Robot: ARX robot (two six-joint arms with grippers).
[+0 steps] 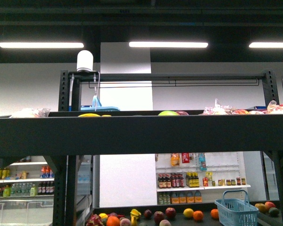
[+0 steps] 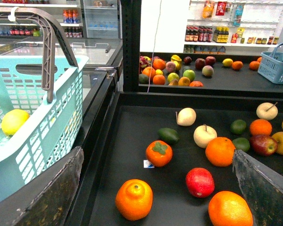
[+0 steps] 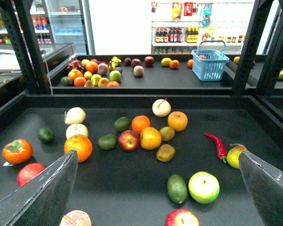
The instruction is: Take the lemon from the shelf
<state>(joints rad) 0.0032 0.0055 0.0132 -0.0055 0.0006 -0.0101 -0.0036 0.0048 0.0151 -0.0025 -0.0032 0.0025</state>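
The lemon (image 2: pixel 14 121) is lying inside a light blue basket (image 2: pixel 47 127), just beside the shelf (image 2: pixel 132 155) board, off to one side of the left tool (image 2: pixel 155 188). That tool's fingers (image 2: pixel 47 193) are standing wide apart, holding nothing, over a persimmon (image 2: pixel 159 153) and an orange (image 2: pixel 134 199). The right tool (image 3: pixel 155 188) is hovering over the same board with its fingers (image 3: pixel 269 186) also spread, empty, above a green apple (image 3: pixel 203 187).

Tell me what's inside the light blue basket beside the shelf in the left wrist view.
One lemon lies inside the basket. The basket's near wall and the left fingers cover its lower part, so anything else there cannot be seen.
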